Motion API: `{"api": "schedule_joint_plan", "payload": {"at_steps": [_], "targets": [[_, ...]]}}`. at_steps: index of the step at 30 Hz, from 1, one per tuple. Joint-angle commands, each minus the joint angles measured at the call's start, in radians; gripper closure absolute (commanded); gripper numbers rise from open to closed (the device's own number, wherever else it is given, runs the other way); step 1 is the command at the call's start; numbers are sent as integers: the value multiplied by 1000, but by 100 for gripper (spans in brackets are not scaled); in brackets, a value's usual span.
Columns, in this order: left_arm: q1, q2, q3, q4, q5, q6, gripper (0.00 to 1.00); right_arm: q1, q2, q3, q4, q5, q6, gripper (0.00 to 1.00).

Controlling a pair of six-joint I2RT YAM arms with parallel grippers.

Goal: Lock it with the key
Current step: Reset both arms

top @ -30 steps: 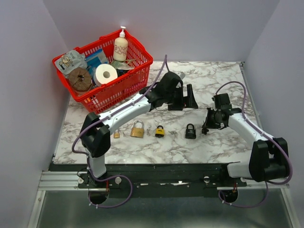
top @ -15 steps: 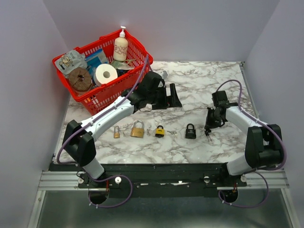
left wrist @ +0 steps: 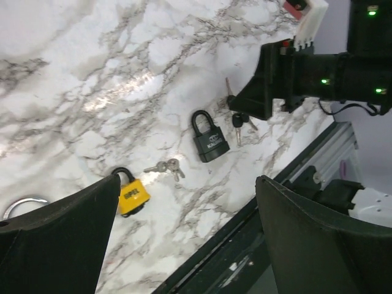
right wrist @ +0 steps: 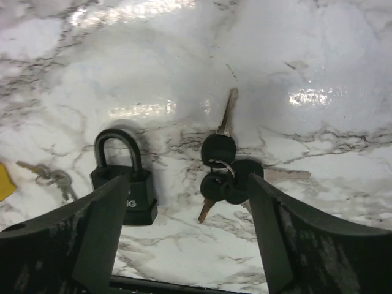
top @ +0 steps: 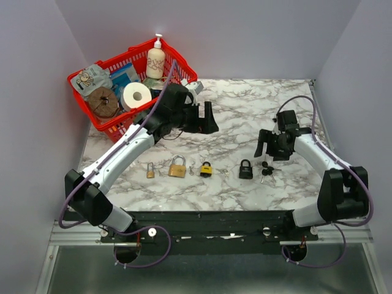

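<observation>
1. From the top camera you see the left gripper [top: 207, 117] over the grey-veined marble table [top: 257, 98], just in front of the red plastic shopping basket [top: 113, 125], jaws spread and empty. The right gripper [top: 262, 144] is spread and empty too, near the bunch of black-headed keys [top: 265, 169], which lies flat just right of the small black padlock [top: 245, 169]. Left of that lock, in one row, sit a yellow padlock [top: 206, 169], a larger brass padlock [top: 177, 167] and a tiny brass padlock [top: 150, 172]
2. Your left wrist camera shows its dark fingers [left wrist: 55, 239] far apart with nothing held; the black padlock lies on the marble, the key bunch just beside it, and a small pair of silver keys [left wrist: 165, 166] between it and the yellow lock
3. Your right wrist camera shows wide-set fingers [right wrist: 79, 245] gripping nothing; the key bunch lies on the marble between them, touching neither, with the black padlock close beside it, partly behind one finger
</observation>
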Motion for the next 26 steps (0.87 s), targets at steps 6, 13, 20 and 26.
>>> {"api": "schedule_joint_plan", "payload": {"at_steps": [6,13,20,26], "targets": [[88,-105,118,-287,-94,386,1,-5,-283,127,56,-294,-224,0],[104,-206,-126,-274,-140,511,1,47,-409,125,33,-411,-350,0],[115,-260,-264,-207,-220,508,1,196,-499,29,34,-347,-370,0],[144,-269,-264,-211,-214,486,1,196,-529,19,33,-335,-391,0]]}}
